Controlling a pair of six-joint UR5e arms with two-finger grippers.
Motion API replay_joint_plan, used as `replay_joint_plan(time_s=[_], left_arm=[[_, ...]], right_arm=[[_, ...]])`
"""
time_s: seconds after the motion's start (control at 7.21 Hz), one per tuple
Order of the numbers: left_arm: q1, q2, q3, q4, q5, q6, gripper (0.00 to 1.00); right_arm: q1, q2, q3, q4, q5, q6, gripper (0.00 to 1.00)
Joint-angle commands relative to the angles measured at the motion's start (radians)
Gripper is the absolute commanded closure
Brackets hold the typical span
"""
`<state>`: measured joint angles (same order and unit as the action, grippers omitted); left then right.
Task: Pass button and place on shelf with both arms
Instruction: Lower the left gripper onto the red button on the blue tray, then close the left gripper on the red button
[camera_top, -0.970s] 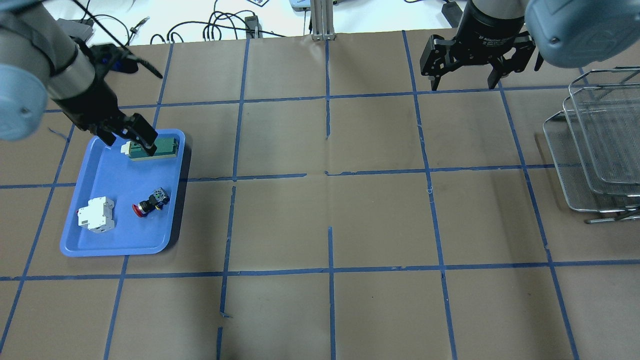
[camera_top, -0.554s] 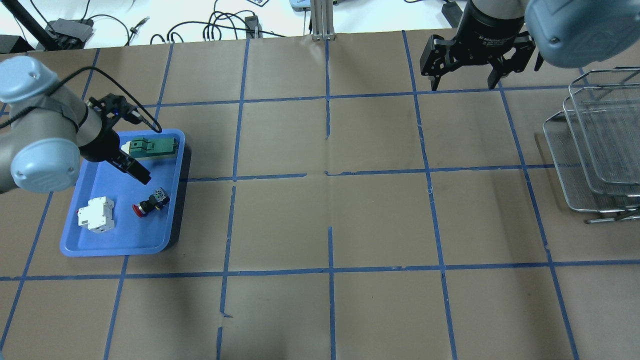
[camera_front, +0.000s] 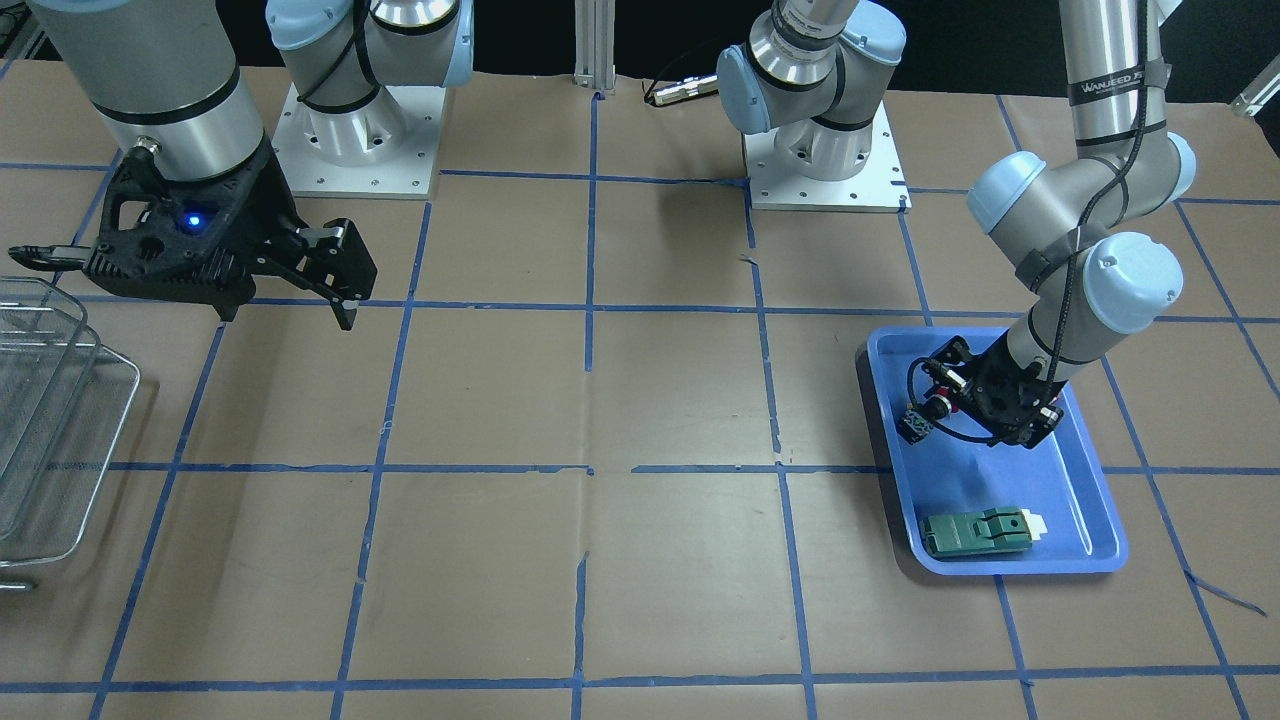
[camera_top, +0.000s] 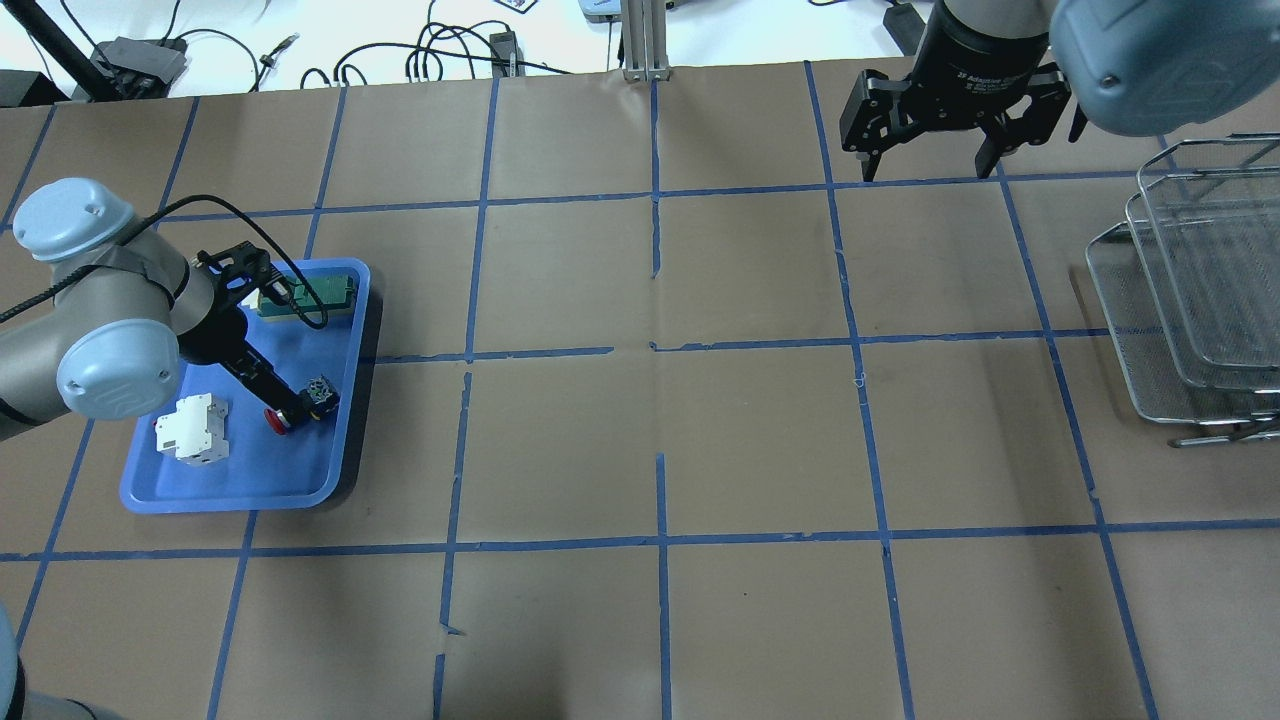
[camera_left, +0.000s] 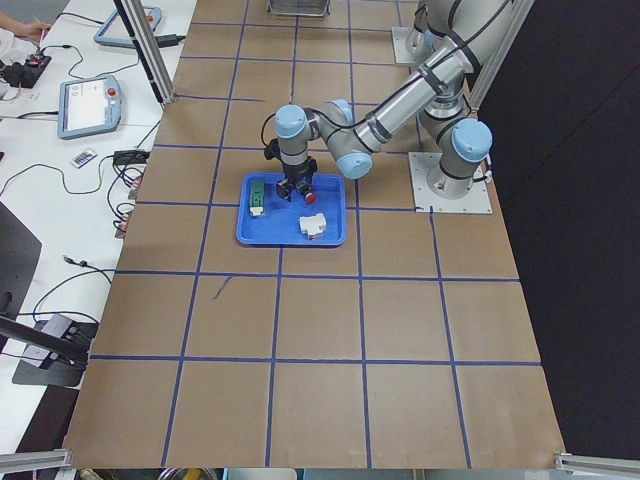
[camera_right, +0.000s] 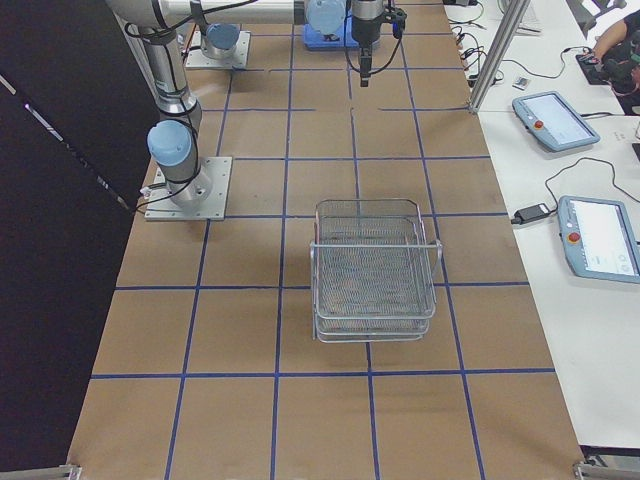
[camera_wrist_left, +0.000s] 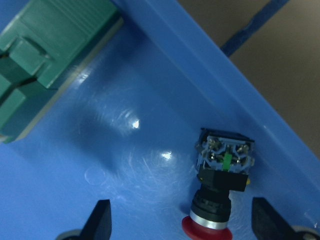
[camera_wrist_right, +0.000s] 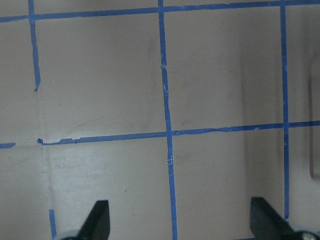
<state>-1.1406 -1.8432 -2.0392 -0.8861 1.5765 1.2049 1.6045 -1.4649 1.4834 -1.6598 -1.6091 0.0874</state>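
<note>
From the front, the black-barrelled button (camera_front: 918, 425) lay inside the glossy blue tray (camera_front: 1060, 500). Overhead, the wire-mesh rack (camera_top: 1200, 300) stood well apart from that tray. Left wrist: the left fingers (camera_wrist_left: 102, 220) stood apart above the round red cap. Right wrist: the right fingers (camera_wrist_right: 100, 215) stood apart above the papered worktop (camera_wrist_right: 100, 75).

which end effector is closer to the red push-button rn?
Left. The left end effector is coming down over the blue tray, open, fingers above the push-button. The right end effector hangs open far across the table, on the wire shelf's side.
</note>
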Motion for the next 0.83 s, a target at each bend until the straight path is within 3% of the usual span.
replay_joint_plan(time_s=[0.0,0.42,0.55,0.69], left_arm=[[0.009,-0.001,-0.059,0.015,-0.015,0.032,0.00],[0.009,-0.008,-0.062,0.024,-0.018,0.032,0.07],[0.009,-0.010,-0.062,0.022,-0.018,0.032,0.18],[0.009,-0.010,-0.062,0.024,-0.018,0.033,0.42]], right_arm=[[0.000,0.000,0.000,0.000,0.000,0.000,0.00],[0.000,0.000,0.000,0.000,0.001,0.000,0.00],[0.000,0.000,0.000,0.000,0.002,0.000,0.00],[0.000,0.000,0.000,0.000,0.002,0.000,0.00]])
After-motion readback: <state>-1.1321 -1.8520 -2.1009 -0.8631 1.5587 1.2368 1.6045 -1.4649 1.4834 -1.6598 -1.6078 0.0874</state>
